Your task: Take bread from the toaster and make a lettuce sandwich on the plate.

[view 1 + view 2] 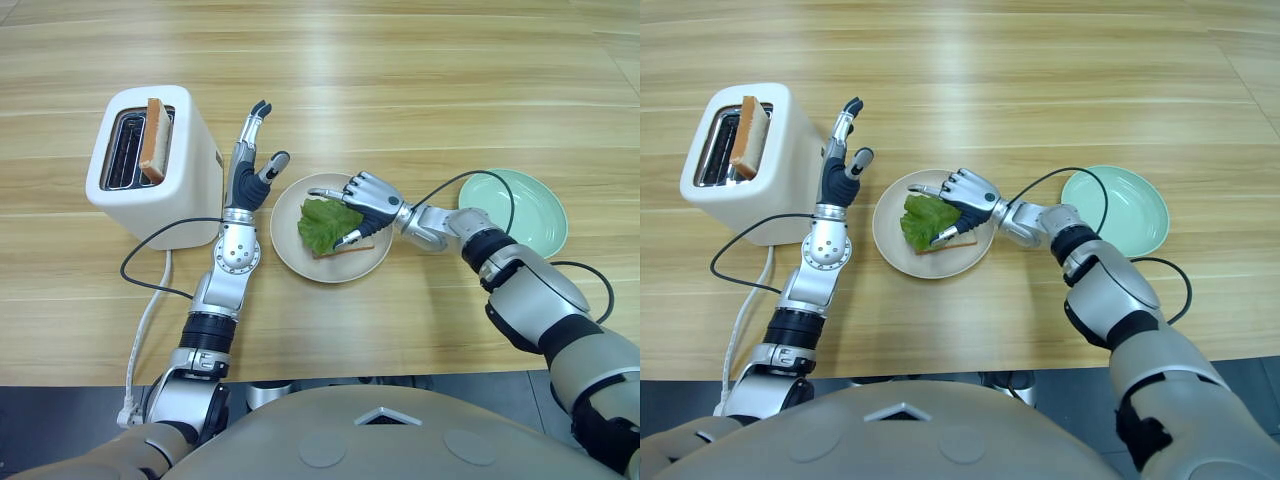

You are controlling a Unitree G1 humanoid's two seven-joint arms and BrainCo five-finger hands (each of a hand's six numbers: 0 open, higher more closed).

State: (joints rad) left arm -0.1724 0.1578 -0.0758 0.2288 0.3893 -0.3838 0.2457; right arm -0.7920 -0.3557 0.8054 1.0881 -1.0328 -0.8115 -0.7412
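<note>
Plate (294,256): on the desk (400,80), carrying the bottom slice (340,251) with the lettuce (325,222) lying on top.
Right hand (366,203): over the plate's right half, on the lettuce, probably to settle it onto the bread. I cannot tell whether it grips the leaf.
Left hand (252,165): just left of the plate, spread and holding nothing, well placed for the toaster.
Toaster (160,200): further left of the plate, with the top slice (155,140) standing in its slot, not yet taken.

Item: one pale green dish (535,215), which rested on the light wood-grain table (400,80), toward its right side.
</note>
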